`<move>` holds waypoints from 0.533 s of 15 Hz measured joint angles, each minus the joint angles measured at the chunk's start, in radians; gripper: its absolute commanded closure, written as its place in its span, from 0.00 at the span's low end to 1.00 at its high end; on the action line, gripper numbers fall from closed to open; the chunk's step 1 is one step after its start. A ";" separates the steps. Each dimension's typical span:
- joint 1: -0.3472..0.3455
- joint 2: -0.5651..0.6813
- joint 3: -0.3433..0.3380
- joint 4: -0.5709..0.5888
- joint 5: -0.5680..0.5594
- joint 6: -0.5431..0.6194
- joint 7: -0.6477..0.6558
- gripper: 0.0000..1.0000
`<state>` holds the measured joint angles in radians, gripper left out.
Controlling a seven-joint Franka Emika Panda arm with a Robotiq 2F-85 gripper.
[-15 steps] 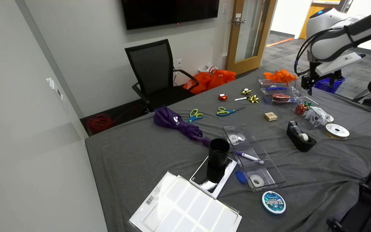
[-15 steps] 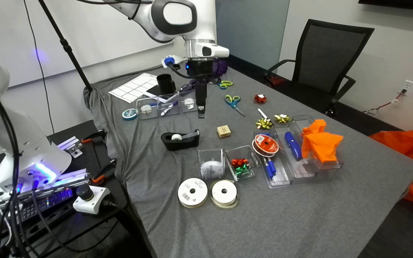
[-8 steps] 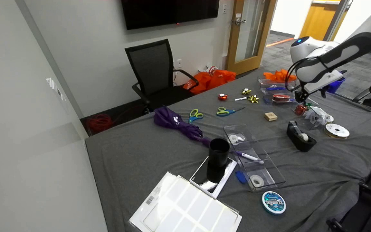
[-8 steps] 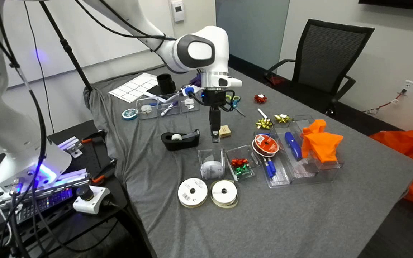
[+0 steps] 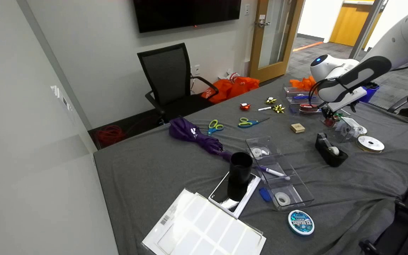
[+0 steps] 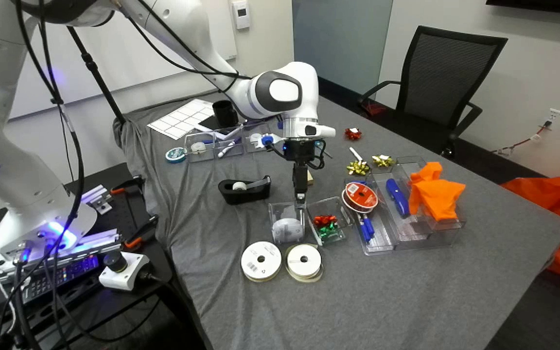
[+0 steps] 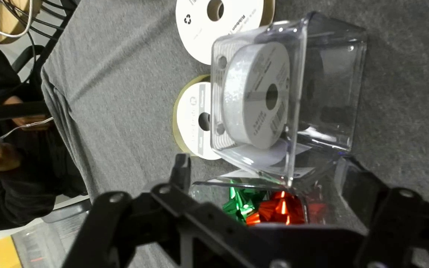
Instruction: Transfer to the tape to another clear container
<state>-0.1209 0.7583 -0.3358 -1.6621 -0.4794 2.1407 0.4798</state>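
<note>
Bare cloth right beside clear boxes, table edge well off. I'm over boxes, gripper spread wide; touching rims or not, can't tell. White roll in one, bows in other, reels crowding outside. Dispenser stands between me and tape: flat in tray, end section by teal tin, hole upward; similar ring, opposite end.

The grey cloth looks matt and creased. The ribbon box is clear, glossy plastic; the red bow gleams like foil. The claw is mostly matt, the umbrella wrinkled fabric, the far door frame smooth wood.
</note>
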 measured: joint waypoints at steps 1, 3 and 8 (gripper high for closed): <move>0.002 0.011 -0.005 0.010 0.000 -0.001 0.005 0.26; 0.009 0.030 -0.016 0.025 0.000 -0.002 0.016 0.41; 0.018 0.066 -0.036 0.060 0.000 -0.023 0.031 0.77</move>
<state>-0.1031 0.8247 -0.3714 -1.6026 -0.4793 2.1178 0.5111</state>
